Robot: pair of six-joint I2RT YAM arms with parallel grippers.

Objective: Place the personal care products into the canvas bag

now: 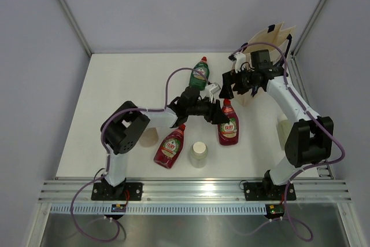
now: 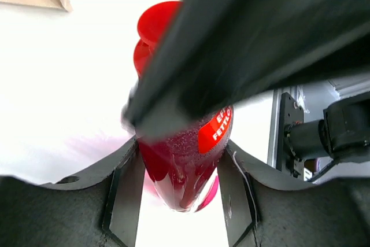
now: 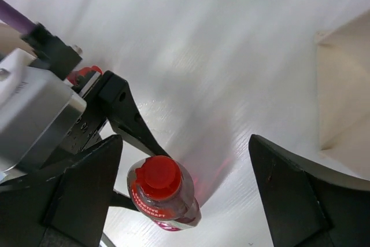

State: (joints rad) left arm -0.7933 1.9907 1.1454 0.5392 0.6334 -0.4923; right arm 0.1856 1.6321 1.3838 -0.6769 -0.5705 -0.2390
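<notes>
The red Fairy bottle (image 1: 229, 128), standing upright near the canvas bag (image 1: 272, 37), is clamped by the left gripper (image 1: 218, 114); the right gripper (image 3: 185, 163) is held wide open above it.

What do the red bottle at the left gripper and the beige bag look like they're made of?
The red bottle: probably clear glossy plastic, as bubbly red liquid shows through its wall. The bag: seemingly matte beige cloth without shine, though the weave is too small to see.

White table (image 1: 115, 85) holds the canvas bag (image 1: 277, 36) (back corner), green bottle (image 1: 200, 74) left of it, upright red bottle (image 1: 229, 126) and white-capped bottle (image 1: 198, 154) nearer.
</notes>
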